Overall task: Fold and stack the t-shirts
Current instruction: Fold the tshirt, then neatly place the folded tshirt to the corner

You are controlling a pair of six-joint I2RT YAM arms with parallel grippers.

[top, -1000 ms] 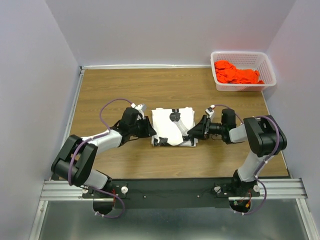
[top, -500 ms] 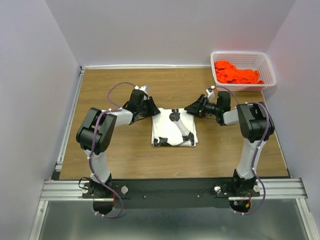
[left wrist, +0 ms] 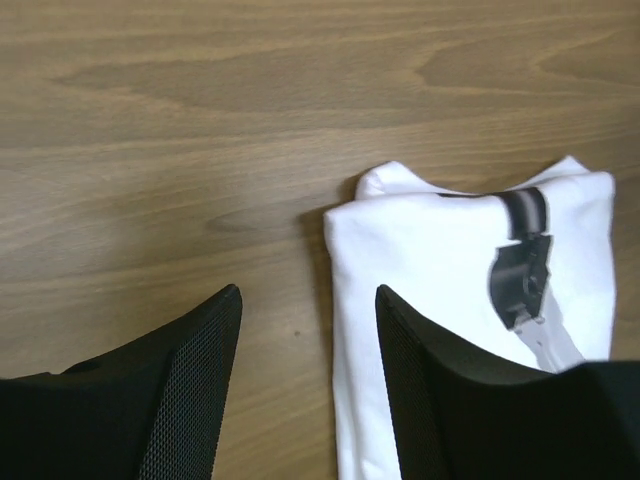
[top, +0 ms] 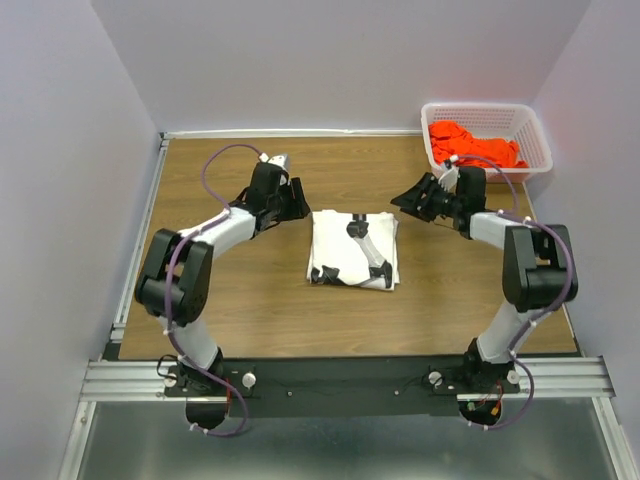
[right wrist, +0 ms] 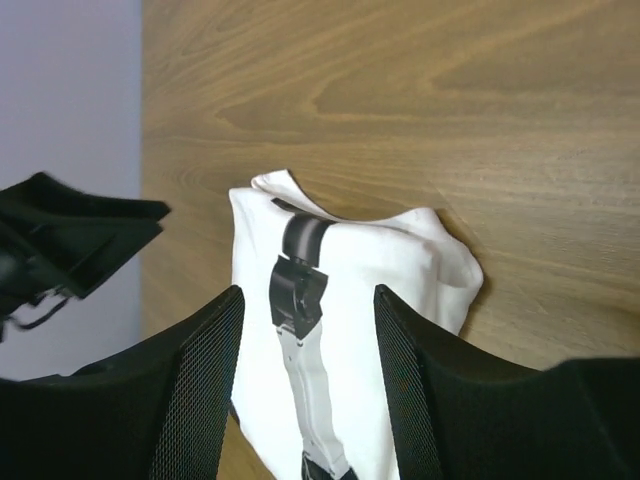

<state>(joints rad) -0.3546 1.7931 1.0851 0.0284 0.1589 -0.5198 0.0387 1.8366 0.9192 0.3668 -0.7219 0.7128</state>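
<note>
Between our left gripper (top: 298,203) and right gripper (top: 405,197), both spread wide and empty, the white t-shirt (top: 352,250) looks limp; we would pinch its folded edges.

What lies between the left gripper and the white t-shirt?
Only bare wooden table separates left gripper from white t-shirt; the left wrist view shows it.

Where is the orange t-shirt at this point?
In the top view, the orange t-shirt lies crumpled inside the white basket at the table's far right corner, just beyond the right gripper.
</note>
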